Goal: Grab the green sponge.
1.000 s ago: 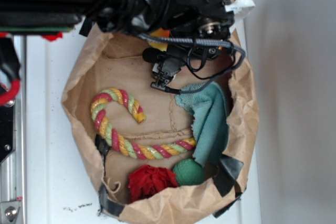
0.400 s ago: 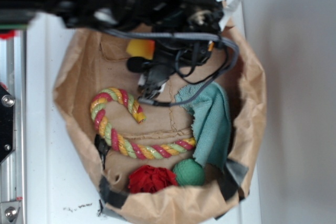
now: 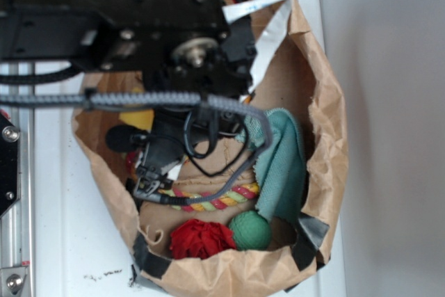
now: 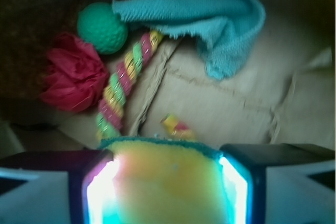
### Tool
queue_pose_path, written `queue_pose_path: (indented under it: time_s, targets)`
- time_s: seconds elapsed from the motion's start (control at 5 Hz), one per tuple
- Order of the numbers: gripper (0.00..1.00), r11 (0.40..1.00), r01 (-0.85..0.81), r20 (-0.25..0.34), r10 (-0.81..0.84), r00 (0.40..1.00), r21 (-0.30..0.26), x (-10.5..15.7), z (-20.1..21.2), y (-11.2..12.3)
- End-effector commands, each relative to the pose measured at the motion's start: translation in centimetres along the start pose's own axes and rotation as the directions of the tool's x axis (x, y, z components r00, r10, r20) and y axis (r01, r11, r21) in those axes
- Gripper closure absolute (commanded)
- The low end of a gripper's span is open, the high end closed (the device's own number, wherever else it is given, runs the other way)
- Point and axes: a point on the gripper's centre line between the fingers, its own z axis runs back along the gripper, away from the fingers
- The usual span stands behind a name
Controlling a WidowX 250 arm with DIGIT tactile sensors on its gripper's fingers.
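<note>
Wrist view, nearest: gripper [image 4: 167, 182] w/ both fingers [image 4: 92, 192] pressed against the sides of the green sponge [image 4: 168, 179], i.e. closed on it. Sponge fills the gap btw. the pads; body yellow, thin dark green layer along its far edge. Pad faces glow cyan/white.

Just beyond the sponge: short end of the striped rope [image 4: 122, 92] and creased brown floor of the paper bag [image 4: 236, 103]. Rope (pink/green/yellow twist) runs away toward the green ball [image 4: 102, 27]. Red tufted item [image 4: 73, 80] lies left of the rope, close beside the ball. Farthest: teal cloth [image 4: 210, 14], bunched, draped across the back.

Exterior view: arm and gripper [image 3: 149, 179] reach down into the bag [image 3: 316, 102]; a sliver of yellow sponge [image 3: 139, 117] shows beside the black housing. Rope [image 3: 215, 198] partly hidden under the arm; red item [image 3: 198, 238], ball [image 3: 250, 229] and cloth [image 3: 281, 165] lie along the bag's lower and right sides. Bag stands on a white surface [image 3: 69, 241].
</note>
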Motion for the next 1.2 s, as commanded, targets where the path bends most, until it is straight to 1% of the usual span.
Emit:
queue_pose_path:
  time_s: [0.0,0.2,0.4,0.6,1.0]
  targets:
    - [1.0,0.966,-0.239,0.186,0.218,0.958,0.099,2.0,4.9,0.9]
    - [1.0,0.944,-0.308,0.204,0.281,0.938,0.115,2.9,5.6,1.4]
    - [1.0,0.922,-0.355,0.199,0.324,0.925,0.151,3.6,5.6,0.8]
    - [1.0,0.933,-0.322,0.153,0.3,0.942,0.157,3.5,5.7,0.3]
    - [1.0,0.932,-0.332,0.145,0.312,0.939,0.147,3.8,5.6,0.6]
